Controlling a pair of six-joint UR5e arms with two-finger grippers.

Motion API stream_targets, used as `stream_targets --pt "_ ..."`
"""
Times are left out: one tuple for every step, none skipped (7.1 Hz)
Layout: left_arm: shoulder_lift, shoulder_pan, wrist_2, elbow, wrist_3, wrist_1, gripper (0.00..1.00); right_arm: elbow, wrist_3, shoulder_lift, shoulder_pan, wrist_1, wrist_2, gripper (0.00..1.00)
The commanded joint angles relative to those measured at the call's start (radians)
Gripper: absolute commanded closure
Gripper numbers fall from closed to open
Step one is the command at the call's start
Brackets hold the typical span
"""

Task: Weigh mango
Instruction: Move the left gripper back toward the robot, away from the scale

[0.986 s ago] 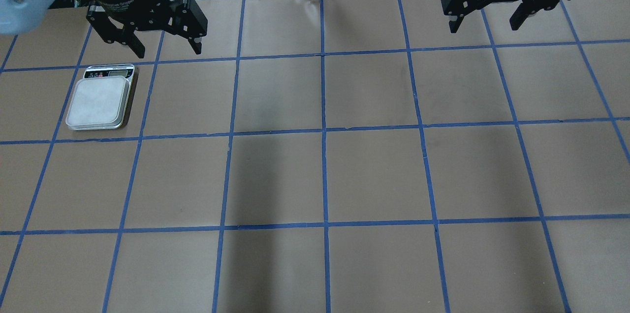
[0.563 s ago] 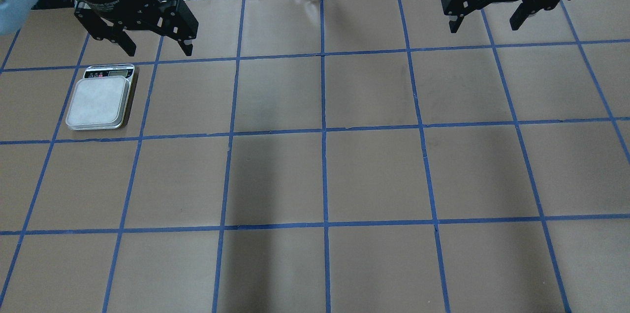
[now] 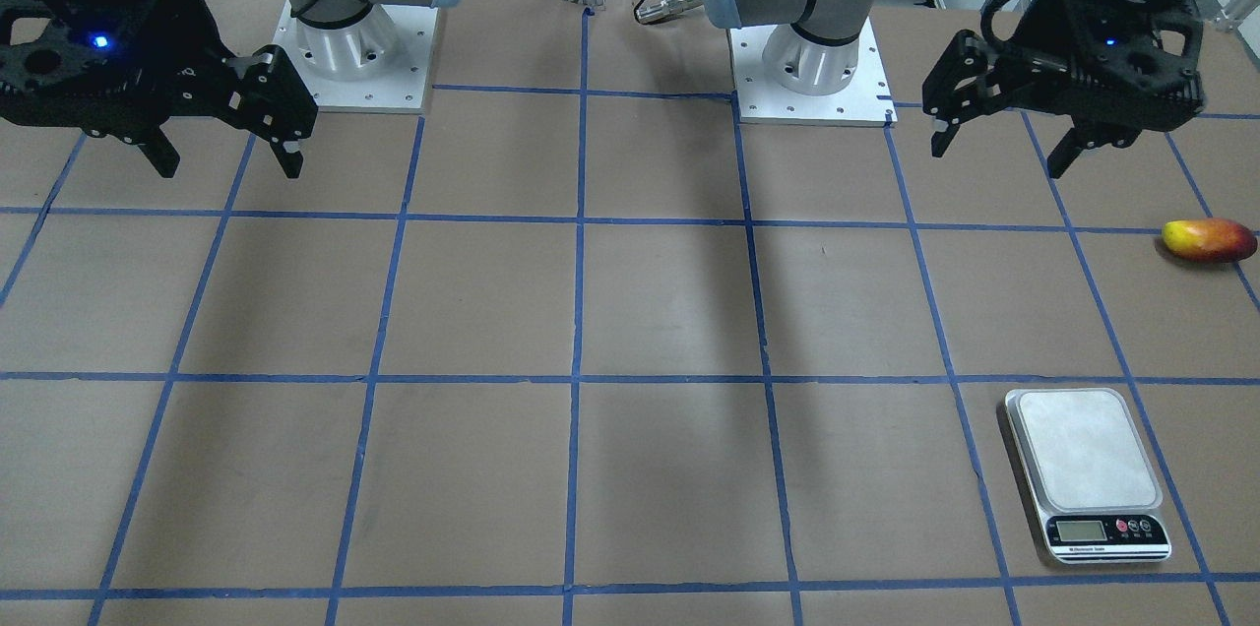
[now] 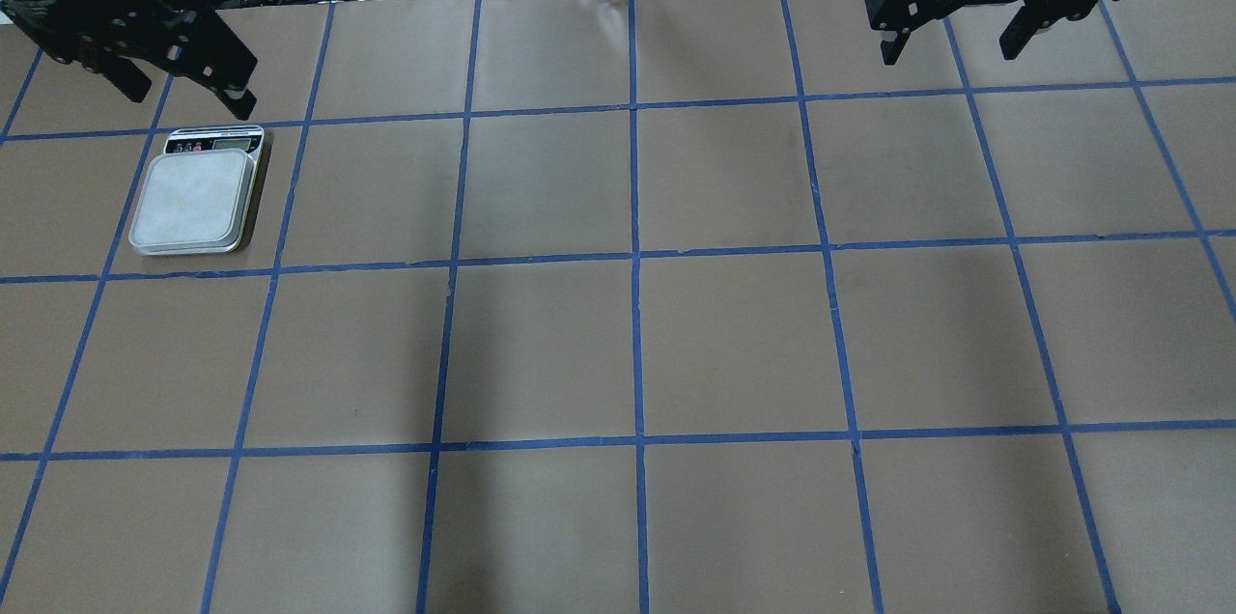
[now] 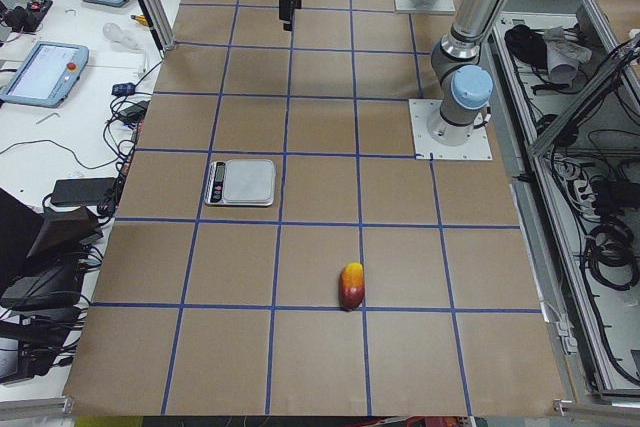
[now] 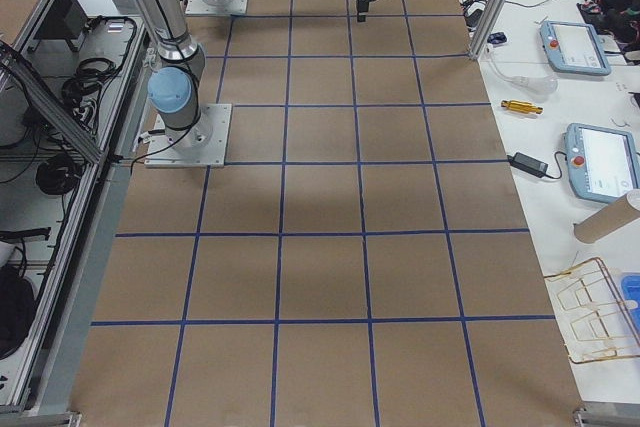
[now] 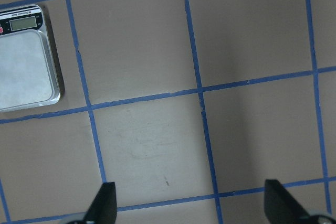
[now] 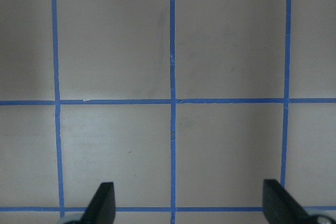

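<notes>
Brown paper crossed with blue tape covers the bench (image 3: pixel 669 311). Nearest me, toward the robot's left end, sits the silver scale (image 3: pixel 1086 469). Its little screen is too small to read. Farther back, apart from the scale, the mango (image 3: pixel 1209 240) lies on the paper near the bench's edge. The overhead view misses it. Just beyond it hangs the left claw (image 3: pixel 999 156), fingers spread wide. It has slid outward since a moment ago, and the overhead view cuts part of it off. Far across, the right claw (image 3: pixel 229 168) hangs spread too, unmoved.
</notes>
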Motion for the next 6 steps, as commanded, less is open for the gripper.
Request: stream_targets --pt "0.013 0.211 0.004 -0.002 0.4 -0.032 0.0 0.0 0.0 0.0 0.0 0.0 0.0 0.0" --pt "0.011 0.332 0.004 -0.005 0.564 -0.064 0.0 0.0 0.0 0.0 -0.001 0.0 0.0 0.0" --pt "-0.01 0.452 0.004 -0.005 0.729 -0.076 0.0 0.0 0.0 0.0 0.0 0.0 0.0 0.0" --pt "-0.038 0.561 0.002 -0.013 0.944 -0.072 0.0 0.0 0.0 0.0 0.0 0.0 0.0 0.0" --pt "-0.071 0.633 0.01 -0.04 1.129 -0.032 0.0 0.0 0.0 0.0 0.0 0.0 0.0 0.0" --pt "-0.107 0.696 0.028 -0.089 1.316 0.073 0.0 0.0 0.0 0.0 0.0 0.0 0.0 0.0"
